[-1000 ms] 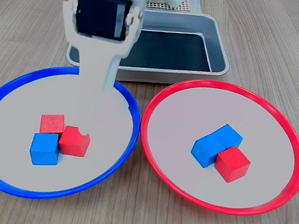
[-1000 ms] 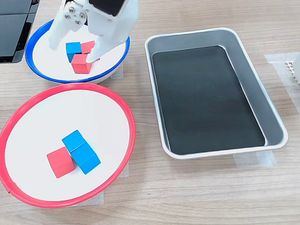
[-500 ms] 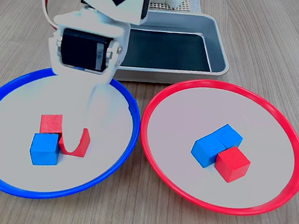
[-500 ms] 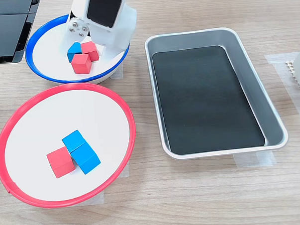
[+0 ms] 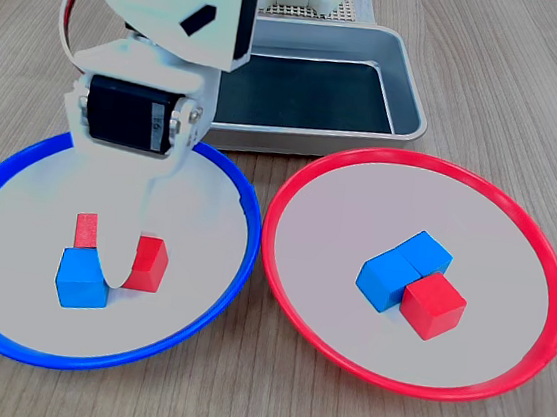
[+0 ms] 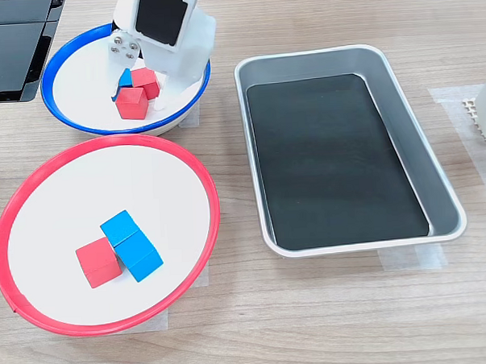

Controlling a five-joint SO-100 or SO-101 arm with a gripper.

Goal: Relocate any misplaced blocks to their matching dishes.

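We see the claw point(image 5: 118, 251) reaching down into the blue-rimmed plate point(image 5: 3, 333) on the left of the first exterior view. Its pale fingers stand around the red cubes there: one red cube point(image 5: 150, 263) shows at the right of the claw, and a sliver of another red cube point(image 5: 86, 230) shows at its left. A blue cube point(image 5: 81, 280) sits just beside them, nearer to us. On the right, the red-rimmed plate point(image 5: 500, 380) holds two blue cubes point(image 5: 405, 267) touching each other and a red cube point(image 5: 434, 305) against them. A grey metal tray point(image 5: 404, 92) lies farther back on the wooden tabletop point(image 5: 514, 84).
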